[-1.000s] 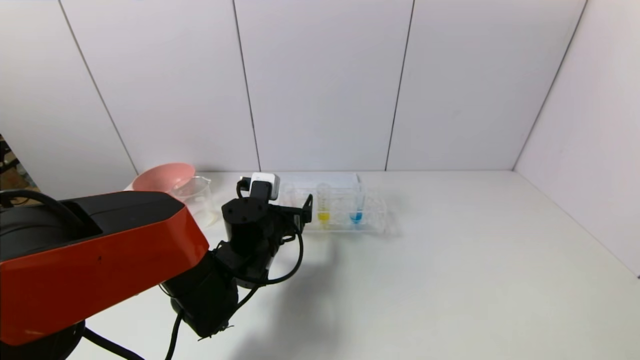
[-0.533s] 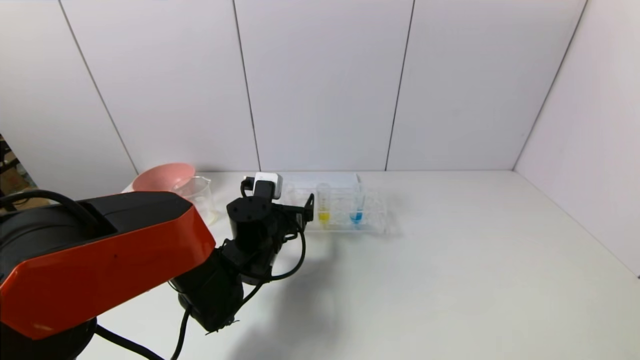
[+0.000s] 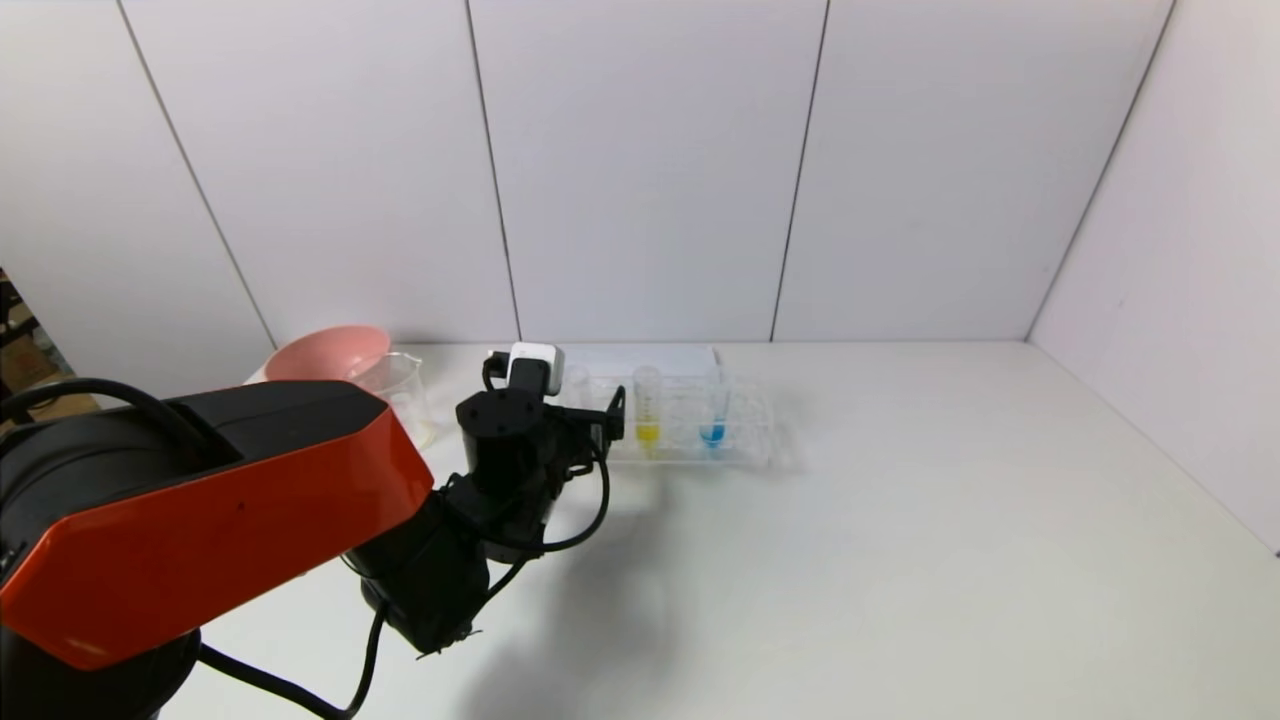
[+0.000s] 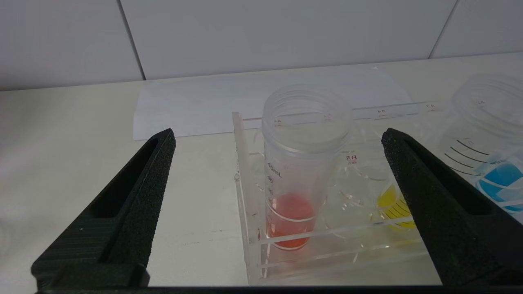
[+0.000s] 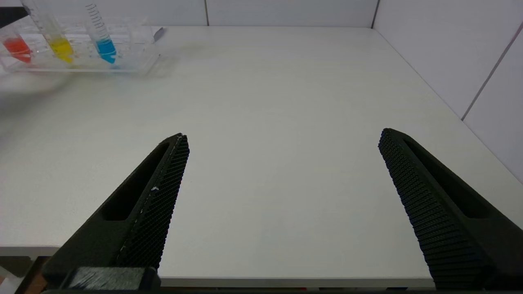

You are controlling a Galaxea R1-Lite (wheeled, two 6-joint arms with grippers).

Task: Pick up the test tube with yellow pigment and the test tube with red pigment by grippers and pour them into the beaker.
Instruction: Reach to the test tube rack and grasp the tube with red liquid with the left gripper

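The red test tube (image 4: 304,163) stands upright in the end hole of the clear rack (image 4: 245,204), with red-orange liquid at its tip. My left gripper (image 4: 278,136) is open, with one finger on each side of the tube and not touching it. In the head view the left gripper (image 3: 606,420) hides this tube. The yellow test tube (image 3: 647,408) stands in the rack beside it and also shows in the left wrist view (image 4: 392,204). The clear beaker (image 3: 395,392) stands on the table left of the gripper. My right gripper (image 5: 284,136) is open and empty over the table's near edge, far from the rack.
A blue-tipped tube (image 3: 713,412) stands in the rack (image 3: 745,435) right of the yellow one. A pink bowl (image 3: 325,352) sits behind the beaker. A white sheet (image 4: 184,106) lies behind the rack. White walls close the back and right.
My left gripper has edged slightly forward towards the rack's left end. The tubes, rack and beaker have not moved.
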